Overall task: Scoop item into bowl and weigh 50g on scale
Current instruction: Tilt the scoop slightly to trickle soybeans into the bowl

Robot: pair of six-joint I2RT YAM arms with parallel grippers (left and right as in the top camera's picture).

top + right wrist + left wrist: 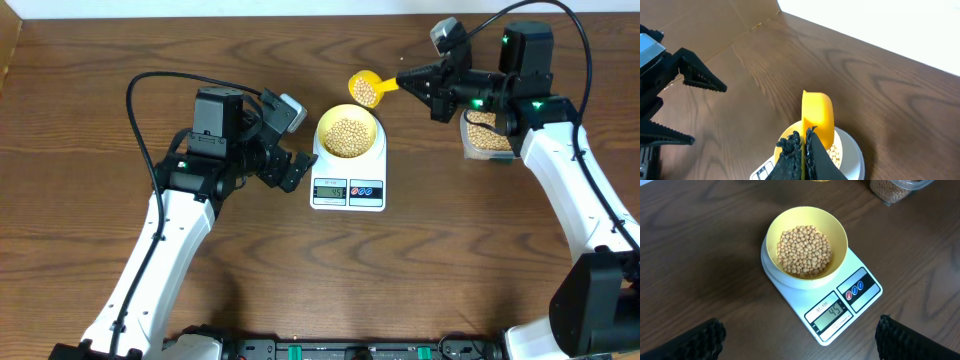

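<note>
A pale yellow bowl (325,124) full of tan beans (348,136) stands on the white scale (348,190), whose display (832,314) reads 45. My right gripper (406,80) is shut on the handle of a yellow scoop (365,90). The scoop carries beans and hangs just behind the bowl. In the right wrist view the scoop (818,114) juts out past my right gripper (804,140), above the bowl (783,136). My left gripper (291,152) stands open and holds nothing, just left of the scale. In the left wrist view the bowl (839,229) and scale (860,287) lie ahead of my left gripper (801,336).
A clear plastic tub (487,132) of beans sits right of the scale, under the right arm, and shows at the top of the left wrist view as the tub (896,188). The table (430,280) is dark wood. A white wall runs along its far edge (875,25).
</note>
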